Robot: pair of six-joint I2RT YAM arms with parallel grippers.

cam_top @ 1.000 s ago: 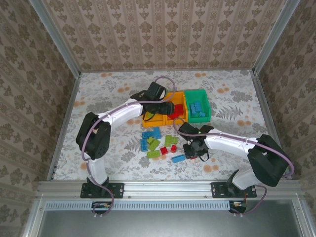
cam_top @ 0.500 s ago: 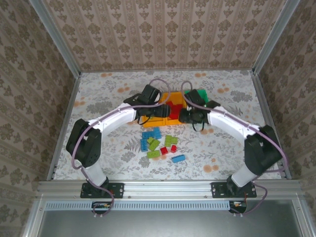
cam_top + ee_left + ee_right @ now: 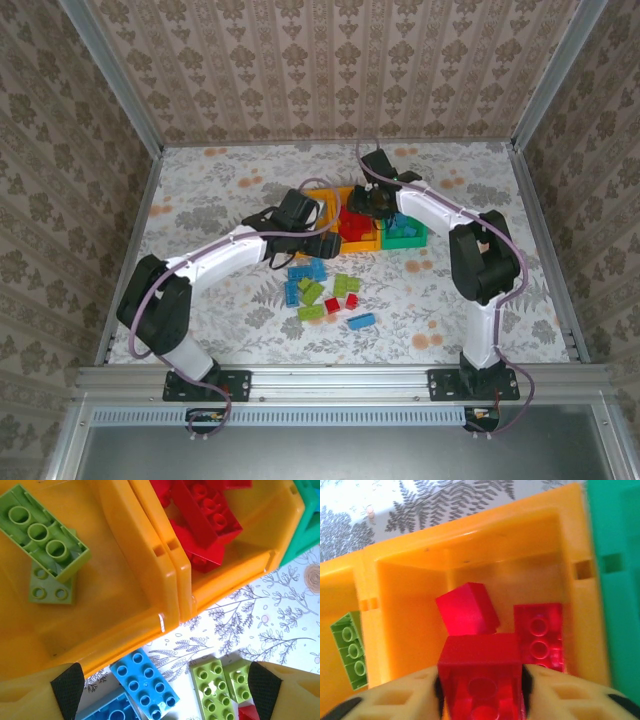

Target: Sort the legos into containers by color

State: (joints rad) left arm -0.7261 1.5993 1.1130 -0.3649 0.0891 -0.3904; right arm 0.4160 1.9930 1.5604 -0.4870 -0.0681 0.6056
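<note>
Top external view is showing both arms reaching out to the row of three bins at mid-table, with a scatter of loose blue, lime and red bricks [image 3: 325, 293] lying on the floral-patterned table [image 3: 210, 200] just in front of them. Left gripper [image 3: 165, 690] is hovering over the near edge of the bins, its fingers [image 3: 67, 687] standing wide apart with nothing between them. Below it, a lime green studded plastic brick [image 3: 42, 535] is lying in the left orange-yellow plastic bin [image 3: 115, 595]. Right beside that, touching wall to wall, the middle orange-yellow plastic bin [image 3: 250, 555] is holding a heap of red bricks [image 3: 200, 510]. Right gripper [image 3: 480, 692] is hanging directly over that middle bin, clamped on a red studded plastic brick [image 3: 480, 672] that is filling the gap between its fingers. Beyond it, the green plastic bin [image 3: 615, 580] is sitting at the right end, with blue bricks [image 3: 408, 228] showing inside it.
</note>
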